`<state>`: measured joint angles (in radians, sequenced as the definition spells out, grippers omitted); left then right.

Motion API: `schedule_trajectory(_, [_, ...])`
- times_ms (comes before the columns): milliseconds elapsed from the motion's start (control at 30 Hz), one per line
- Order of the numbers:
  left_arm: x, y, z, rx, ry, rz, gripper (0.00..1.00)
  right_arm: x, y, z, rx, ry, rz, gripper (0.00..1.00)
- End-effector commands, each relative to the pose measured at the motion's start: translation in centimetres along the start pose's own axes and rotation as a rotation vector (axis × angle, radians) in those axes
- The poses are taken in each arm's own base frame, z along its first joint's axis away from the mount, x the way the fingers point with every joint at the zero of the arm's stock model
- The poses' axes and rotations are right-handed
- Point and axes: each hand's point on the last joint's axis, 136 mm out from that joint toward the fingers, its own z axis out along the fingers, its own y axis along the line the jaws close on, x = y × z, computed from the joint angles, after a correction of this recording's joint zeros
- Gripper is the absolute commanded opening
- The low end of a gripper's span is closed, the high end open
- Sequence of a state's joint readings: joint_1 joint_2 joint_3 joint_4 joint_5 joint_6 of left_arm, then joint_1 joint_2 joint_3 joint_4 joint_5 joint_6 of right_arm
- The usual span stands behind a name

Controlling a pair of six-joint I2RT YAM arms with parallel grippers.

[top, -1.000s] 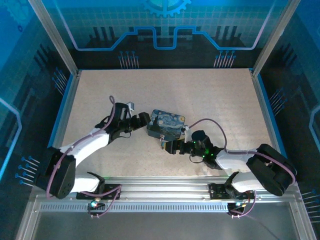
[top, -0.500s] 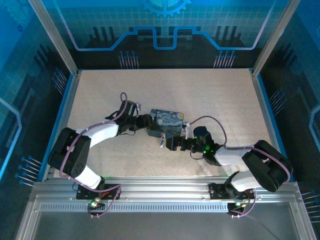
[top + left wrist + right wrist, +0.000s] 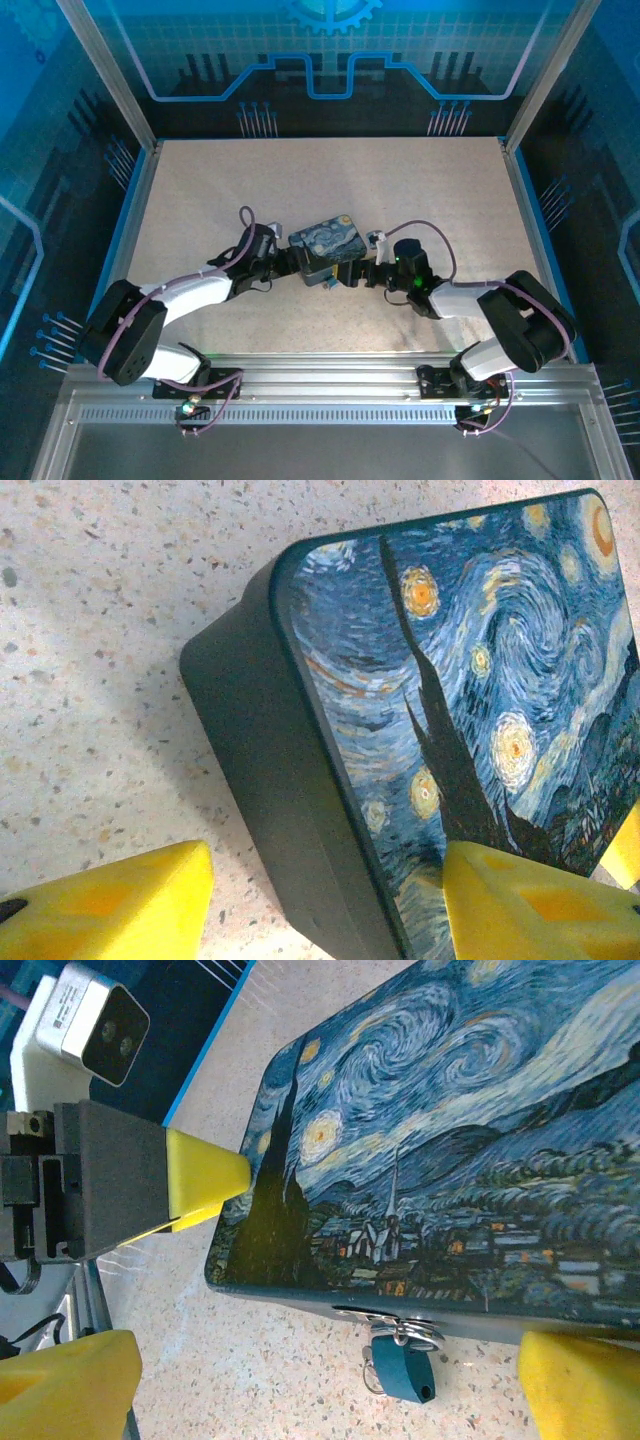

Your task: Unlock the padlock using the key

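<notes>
In the right wrist view the right pincer (image 3: 325,1385) is spread wide, its two yellow fingers (image 3: 70,1380) low over the desk (image 3: 420,180). The padlock (image 3: 400,1370) lies between them, a little nearer the right-hand finger and touching neither. It hangs by its shackle from a small hasp (image 3: 385,1315) on the long side wall of the tin (image 3: 450,1140), its body resting on the desk just ahead of the pincer.

The same view shows one yellow finger of the left pincer (image 3: 325,880) across the tin, its tip at the lid's edge on the short end. Whether it touches there I cannot tell.

The left wrist view shows that pincer only partly open. A corner of the tin sits between its fingers, with the dark side wall clear of the left-hand finger and the other finger at the painted lid.

From the top, the two pincers meet the tin from opposite sides. The tin lies slantwise just beyond them, mid-desk, and the padlock can just be made out at its near side.
</notes>
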<state>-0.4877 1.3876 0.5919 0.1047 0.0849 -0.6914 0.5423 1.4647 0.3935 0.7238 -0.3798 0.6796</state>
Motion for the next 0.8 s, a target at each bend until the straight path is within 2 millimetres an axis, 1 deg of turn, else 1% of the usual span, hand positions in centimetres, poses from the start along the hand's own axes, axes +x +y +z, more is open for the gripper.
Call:
schedule_trajectory(0, [3.1, 3.4, -0.2, -0.116, 0.073, -0.039, 0.63, -0.2, 0.6, -0.3, -0.036, -0.013, -0.046, 0.97])
schedule_trajectory(133, [3.0, 3.3, -0.5, -0.111, 0.065, -0.040, 0.63, 1.2, 0.2, -0.8, -0.045, -0.005, -0.039, 0.96])
schedule_trajectory(267, [2.9, 3.3, -0.5, -0.109, 0.063, -0.043, 0.63, 2.5, 1.1, -0.2, -0.115, 0.035, -0.049, 0.91])
schedule_trajectory(367, [3.0, 3.3, -0.5, -0.108, 0.063, -0.045, 0.63, 2.7, 1.3, 0.5, -0.129, 0.038, -0.049, 0.91])
schedule_trajectory(533, [3.0, 3.2, -0.5, -0.105, 0.062, -0.049, 0.63, 2.8, 1.2, 2.0, -0.129, 0.052, -0.054, 0.88])
schedule_trajectory(667, [2.9, 3.2, -0.5, -0.103, 0.060, -0.050, 0.63, 2.7, 0.9, 2.6, -0.131, 0.037, -0.066, 0.86])
schedule_trajectory(767, [2.9, 3.2, -0.5, -0.101, 0.059, -0.052, 0.63, 3.1, 0.8, 3.2, -0.136, 0.047, -0.076, 0.85])
